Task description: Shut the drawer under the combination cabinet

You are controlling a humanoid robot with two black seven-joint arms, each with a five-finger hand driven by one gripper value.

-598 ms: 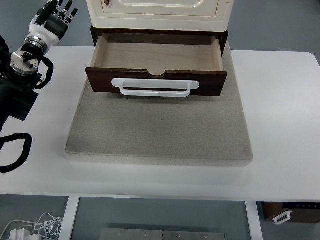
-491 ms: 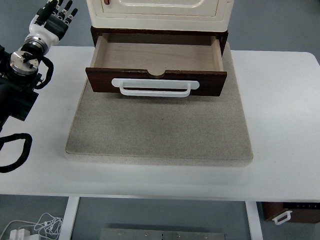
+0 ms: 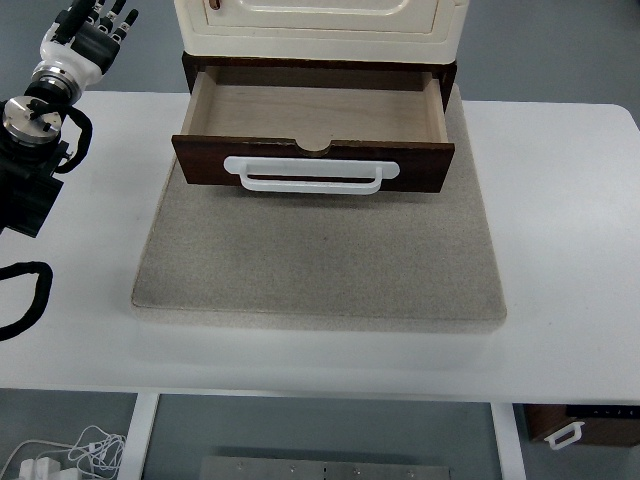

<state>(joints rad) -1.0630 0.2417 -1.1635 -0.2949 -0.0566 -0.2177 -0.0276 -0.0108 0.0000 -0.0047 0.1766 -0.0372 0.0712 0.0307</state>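
The cream cabinet (image 3: 320,25) stands at the back of a grey mat (image 3: 320,260). Under it the dark wooden drawer (image 3: 314,163) is pulled out toward me, its pale inside bare, with a white bar handle (image 3: 311,176) across its front. My left hand (image 3: 88,32) hovers at the far left corner of the table, well to the left of the drawer, fingers spread and holding nothing. The left arm (image 3: 32,150) runs down the picture's left edge. The right arm does not show.
The mat covers the middle of the white table (image 3: 560,230). A black cable loop (image 3: 20,300) lies at the left edge. Below the table are white wires (image 3: 70,455) and a small dark box (image 3: 580,425).
My left hand and arm have drawn back a little to the left and up, away from the drawer. The drawer has not moved.
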